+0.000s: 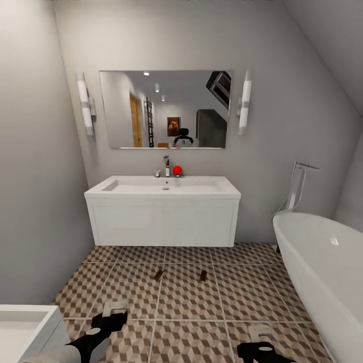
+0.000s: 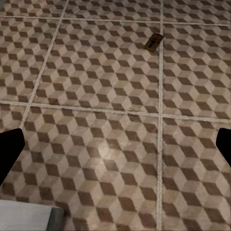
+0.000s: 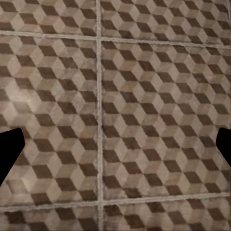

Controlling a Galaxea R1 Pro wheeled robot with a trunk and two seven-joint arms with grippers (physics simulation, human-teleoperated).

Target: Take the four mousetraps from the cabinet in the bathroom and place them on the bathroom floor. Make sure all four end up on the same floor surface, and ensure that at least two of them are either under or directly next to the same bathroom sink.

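Two mousetraps lie on the cube-patterned bathroom floor (image 1: 186, 302) in front of the white bathroom sink (image 1: 162, 222): one mousetrap (image 1: 158, 275) to the left, the other mousetrap (image 1: 203, 275) to the right, both about a tile out from the vanity. The left wrist view catches one mousetrap (image 2: 153, 42) well ahead of the fingers. My left gripper (image 1: 115, 308) (image 2: 115, 149) hangs open and empty over the tiles. My right gripper (image 1: 259, 334) (image 3: 115, 147) is open and empty too, above bare floor (image 3: 115, 96). The cabinet is in view.
A rounded white bathtub (image 1: 322, 272) with a chrome tap (image 1: 297, 189) takes up the right side. A white boxy fixture (image 1: 25, 327) sits at the lower left, close to my left arm. A mirror (image 1: 165, 108), a faucet (image 1: 166, 165) and a red ball (image 1: 177, 170) are at the sink.
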